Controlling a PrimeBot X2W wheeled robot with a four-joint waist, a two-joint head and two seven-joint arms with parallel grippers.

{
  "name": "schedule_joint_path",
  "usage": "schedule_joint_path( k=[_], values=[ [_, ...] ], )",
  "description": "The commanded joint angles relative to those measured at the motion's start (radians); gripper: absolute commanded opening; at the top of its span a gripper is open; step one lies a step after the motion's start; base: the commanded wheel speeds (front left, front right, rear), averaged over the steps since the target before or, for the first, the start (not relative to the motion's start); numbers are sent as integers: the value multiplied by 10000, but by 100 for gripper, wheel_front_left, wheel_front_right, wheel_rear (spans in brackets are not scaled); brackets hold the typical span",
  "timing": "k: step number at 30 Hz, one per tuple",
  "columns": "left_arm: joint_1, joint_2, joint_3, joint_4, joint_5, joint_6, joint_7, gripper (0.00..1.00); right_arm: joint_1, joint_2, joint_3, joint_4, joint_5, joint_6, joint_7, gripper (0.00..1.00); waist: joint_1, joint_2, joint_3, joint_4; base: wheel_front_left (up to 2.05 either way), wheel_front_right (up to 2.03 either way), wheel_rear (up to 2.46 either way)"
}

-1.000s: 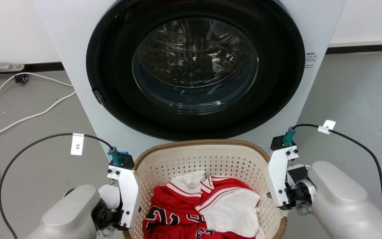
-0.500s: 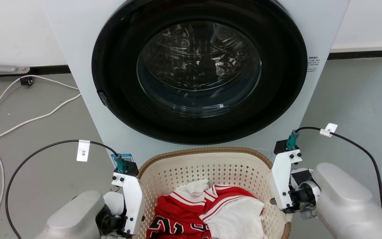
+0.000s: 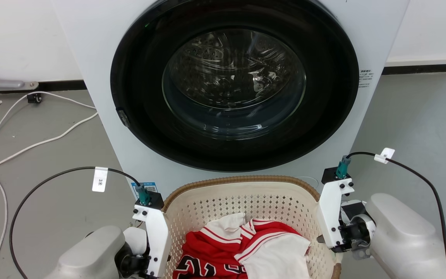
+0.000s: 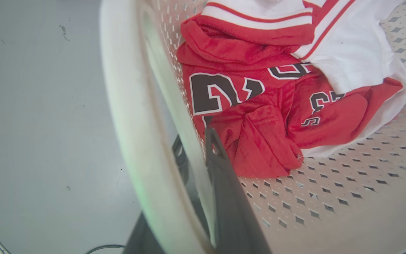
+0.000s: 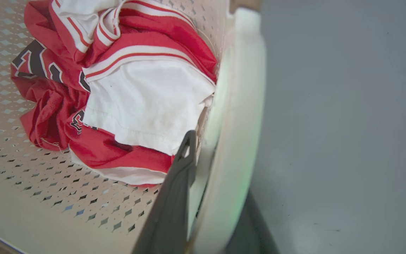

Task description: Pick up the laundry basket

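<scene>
Laundry basket (image 3: 242,180) lies between the arms — left gripper (image 4: 194,141) clamped over its left side, right gripper (image 5: 217,158) over its right — one finger inside, one outside.

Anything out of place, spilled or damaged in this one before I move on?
Nothing spilled or damaged. The laundry basket is level before the washing machine, jersey bundled inside, left gripper and right gripper each straddling a side wall. Only oddity: a loose white cable snaking over the floor at the left.
</scene>
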Motion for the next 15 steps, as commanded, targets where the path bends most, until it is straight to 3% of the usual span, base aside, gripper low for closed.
schedule_joint_path(
  k=[1, 15],
  values=[
    [-153, 223, -99, 65, 45, -181, -37, 0, -104, -294, 64, 118, -28, 31, -25, 0, 0, -1, -12, -11, 0, 0, 0],
    [-330, 232, -467, 243, -225, -175, -355, 0, -262, -273, 405, 259, 238, 31, -121, 0, 0, -1, -68, -51, 0, 0, 0]
  ],
)
